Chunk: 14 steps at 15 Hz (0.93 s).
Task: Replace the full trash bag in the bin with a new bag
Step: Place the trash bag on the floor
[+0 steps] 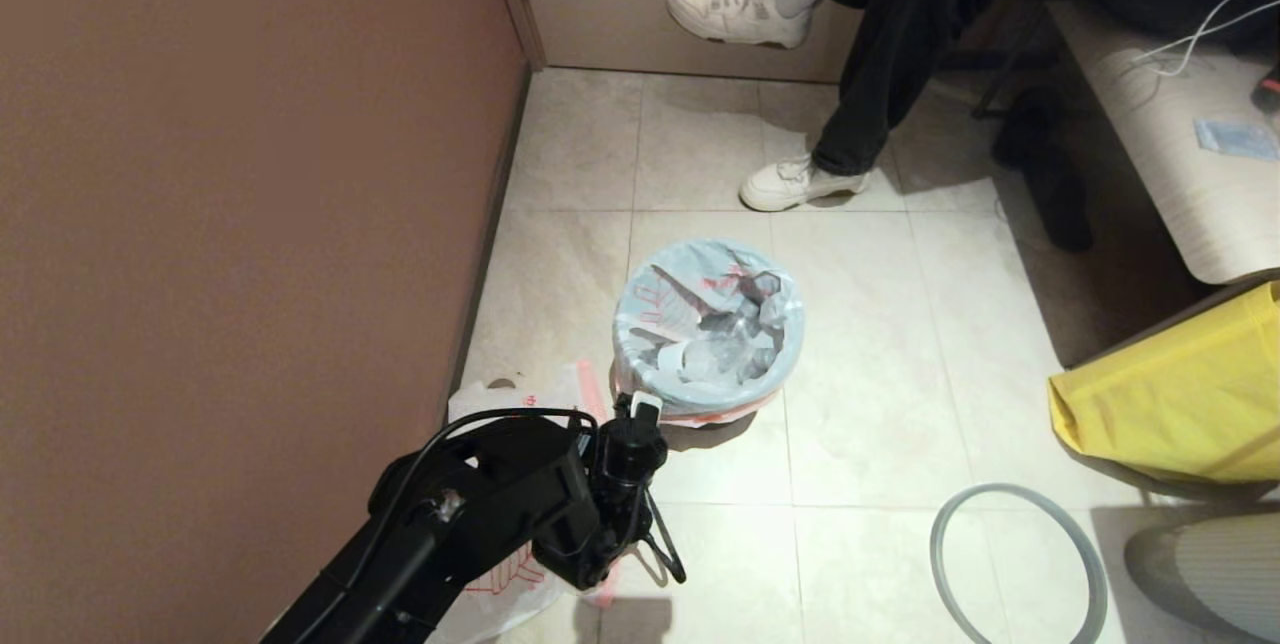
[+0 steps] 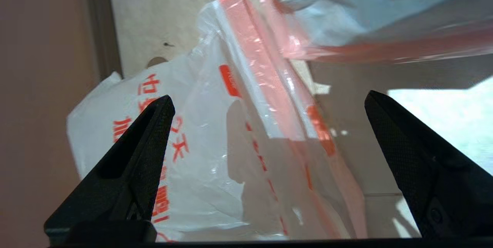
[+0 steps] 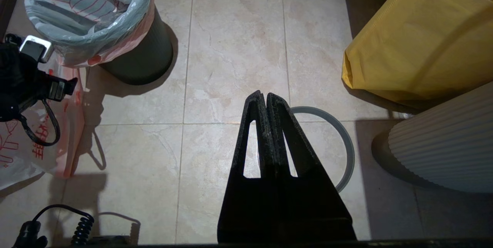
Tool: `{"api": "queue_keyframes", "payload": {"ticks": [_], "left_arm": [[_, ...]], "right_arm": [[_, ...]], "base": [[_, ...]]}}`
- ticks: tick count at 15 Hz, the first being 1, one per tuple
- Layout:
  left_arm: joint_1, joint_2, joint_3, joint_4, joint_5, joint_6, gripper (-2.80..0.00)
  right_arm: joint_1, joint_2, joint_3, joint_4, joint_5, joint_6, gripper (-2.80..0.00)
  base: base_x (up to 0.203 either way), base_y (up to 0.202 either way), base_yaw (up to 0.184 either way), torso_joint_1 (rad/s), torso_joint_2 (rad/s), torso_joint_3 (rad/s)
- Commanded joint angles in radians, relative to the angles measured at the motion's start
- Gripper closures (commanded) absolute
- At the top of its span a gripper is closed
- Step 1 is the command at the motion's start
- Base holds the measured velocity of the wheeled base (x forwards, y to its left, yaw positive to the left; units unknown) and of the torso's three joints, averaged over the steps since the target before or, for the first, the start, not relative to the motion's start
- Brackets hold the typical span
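Full trash bag point(image 1: 708, 324) is thin, crinkly translucent plastic, bluish-white with faint red print and pink-red edges, still sitting in the bin point(image 3: 138, 57) with its top folded over the rim, and lumpy clear stuff shows through. That bin is a small round dark plastic tub on the glossy beige floor tiles point(image 1: 860, 404). New bag point(image 2: 185, 155) lies limp and flat on the floor by the brown wall point(image 1: 240, 224), white film with bold red characters and a pink edge strip. My left pincer point(image 2: 269, 132) hangs spread wide over that limp bag, holding nothing, and the bin's folded-over bag edge is just beyond its tips. My right pincer point(image 3: 265, 98) is pressed closed, empty, over the loose grey ring point(image 3: 339, 144) on the floor, beside a yellow fabric bag point(image 3: 416, 40).
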Motion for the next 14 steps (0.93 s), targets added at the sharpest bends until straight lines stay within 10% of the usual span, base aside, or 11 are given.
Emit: {"api": "queue_keyframes", "payload": {"ticks": [1,7,14], "left_arm": [[-0.004,0.004,-0.002,-0.005,-0.008,-0.006,-2.8],[-0.003,0.033,-0.13,-0.015,0.02,-0.1,-2.8],[0.007,-0.038,0.019,-0.182,0.097,-0.132,-2.8]], "right_arm": [[0.0,0.001,0.0,0.0,0.0,0.0,0.0],[0.0,0.001,0.0,-0.001,0.0,0.0,0.0],[0.0,0.001,0.0,0.0,0.0,0.0,0.0]], "base": [[0.0,0.0,0.0,0.0,0.0,0.0],[0.0,0.0,0.0,0.0,0.0,0.0],[0.0,0.0,0.0,0.0,0.0,0.0]]}}
